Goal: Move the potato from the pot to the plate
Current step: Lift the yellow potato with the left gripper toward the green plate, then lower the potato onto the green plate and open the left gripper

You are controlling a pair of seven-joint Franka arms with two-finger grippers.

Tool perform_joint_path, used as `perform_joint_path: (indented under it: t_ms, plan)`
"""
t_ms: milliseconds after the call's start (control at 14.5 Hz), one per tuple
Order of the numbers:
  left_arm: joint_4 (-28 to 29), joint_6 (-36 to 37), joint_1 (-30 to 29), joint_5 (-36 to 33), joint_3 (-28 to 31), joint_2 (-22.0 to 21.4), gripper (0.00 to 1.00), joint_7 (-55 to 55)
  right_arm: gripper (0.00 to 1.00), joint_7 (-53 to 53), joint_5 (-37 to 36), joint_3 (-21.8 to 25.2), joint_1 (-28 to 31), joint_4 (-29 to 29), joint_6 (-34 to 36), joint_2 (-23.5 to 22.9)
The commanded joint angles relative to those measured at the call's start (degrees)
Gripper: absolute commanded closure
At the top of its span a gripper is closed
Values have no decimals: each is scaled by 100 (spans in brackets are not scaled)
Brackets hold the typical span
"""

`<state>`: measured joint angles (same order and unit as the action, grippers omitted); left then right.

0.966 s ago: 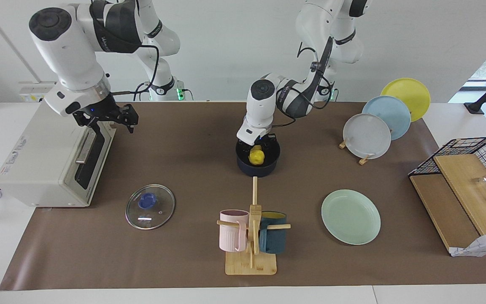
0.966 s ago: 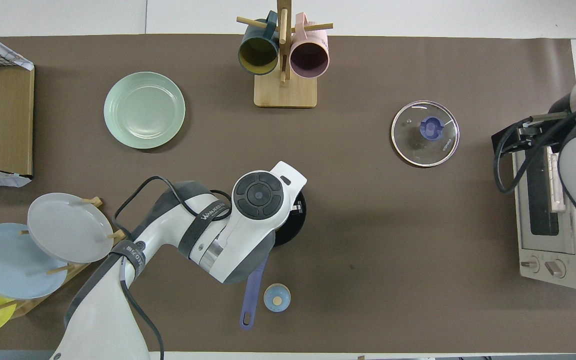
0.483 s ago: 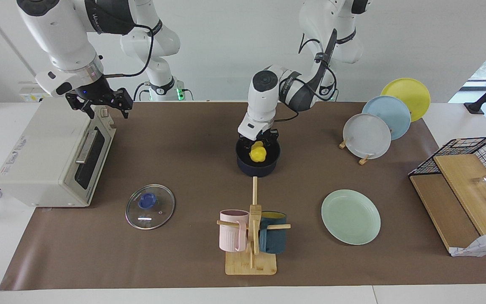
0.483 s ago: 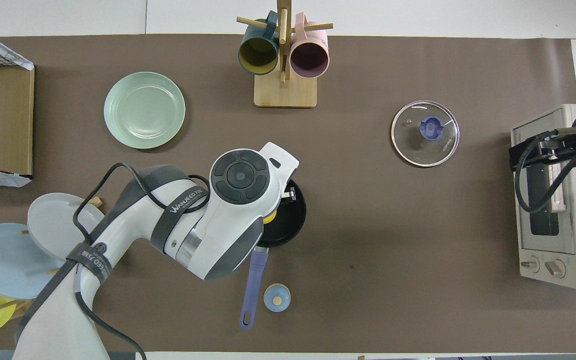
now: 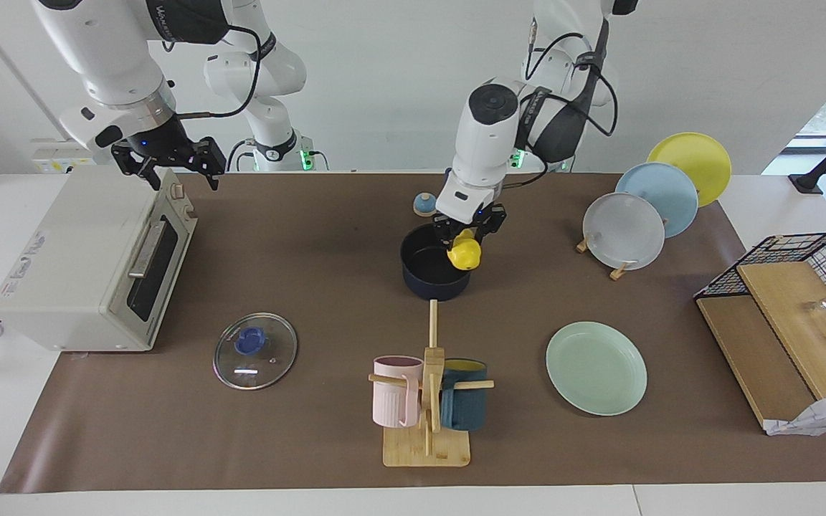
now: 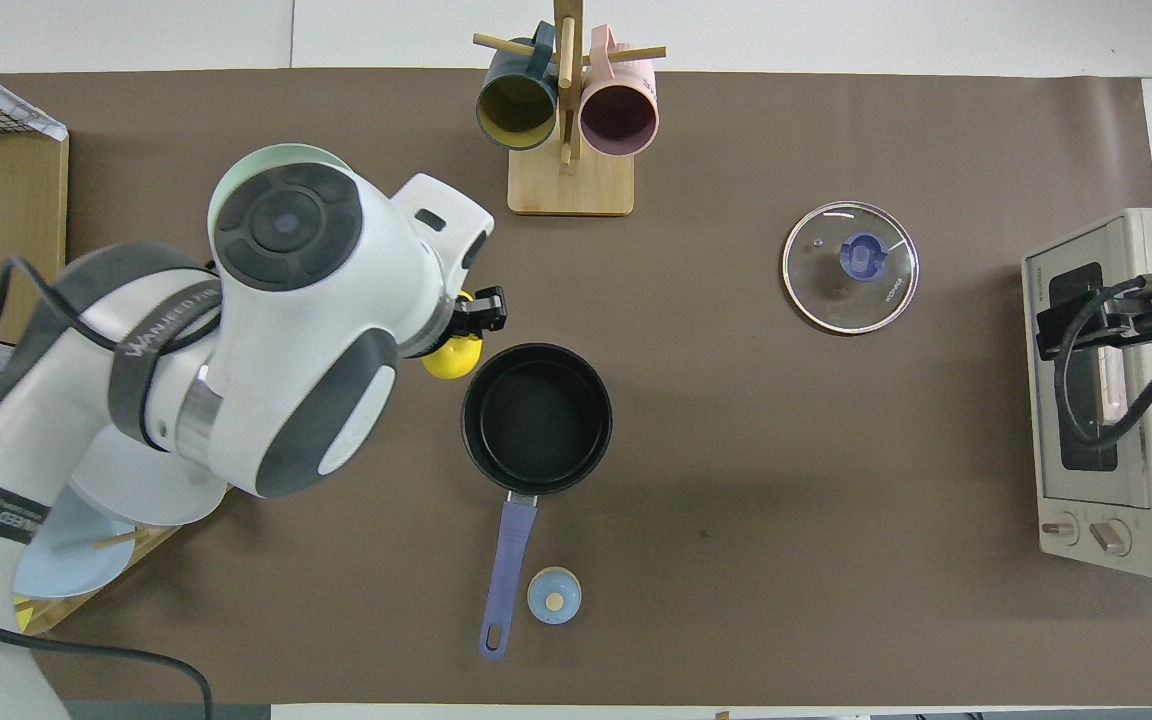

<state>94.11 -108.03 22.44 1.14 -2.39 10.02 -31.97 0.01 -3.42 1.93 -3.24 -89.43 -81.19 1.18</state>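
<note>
I have the potato [image 5: 465, 253] pinched in my left gripper [image 5: 469, 231], fingers clamped on its upper part so that it hangs just under my fingertips, clear of the pot [image 5: 436, 271]. The facing view puts it over the pot's rim on the side toward my own arm's end of the table; the overhead view puts it just outside the rim, so I judge it lifted out and only just past the edge, though how high it rides I cannot say surely. The pot below me is bare, black inside, its long blue handle [image 6: 505, 580] pointing back toward my base, with a small blue knobbed lid [image 6: 554, 595] beside the handle's tip. So the first half is done: potato out, grip firm. What is left is the carry and the release. The mint-green plate [image 5: 596, 368] lies well apart from my fingers, farther out from my base and toward my end of the table, with nothing on it; in the overhead view my own wrist covers nearly all of it, so I go by the facing view. The mug tree [image 5: 428, 393] stands off to one side of that path. My right gripper [image 5: 169, 159] waits with fingers spread wide and nothing in them, over the toaster oven [image 5: 90, 271].
</note>
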Motion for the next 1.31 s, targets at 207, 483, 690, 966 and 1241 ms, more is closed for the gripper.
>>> perform_joint_path:
  t_ms: [207, 483, 690, 966, 1241]
  plan:
    - [-350, -559, -1460, 211, -69, 614, 93, 2368, 0, -10, 25, -53, 157, -215, -28, 251]
    - [-350, -1667, -1751, 97, -69, 1378, 93, 2810, 0, -10, -89, -149, 298, -171, -186, 207]
    - [-350, -2167, -1699, 79, -69, 1765, 92, 2828, 0, -10, -80, -176, 359, -171, -125, 207]
    - [-245, -2362, -1655, 26, -69, 1828, 89, 2837, 0, 7, -80, -185, 368, -171, -125, 199]
    - [37, -2618, -1655, 18, -69, 1828, 78, 2854, 0, -10, -1, -114, 412, -145, -177, 172]
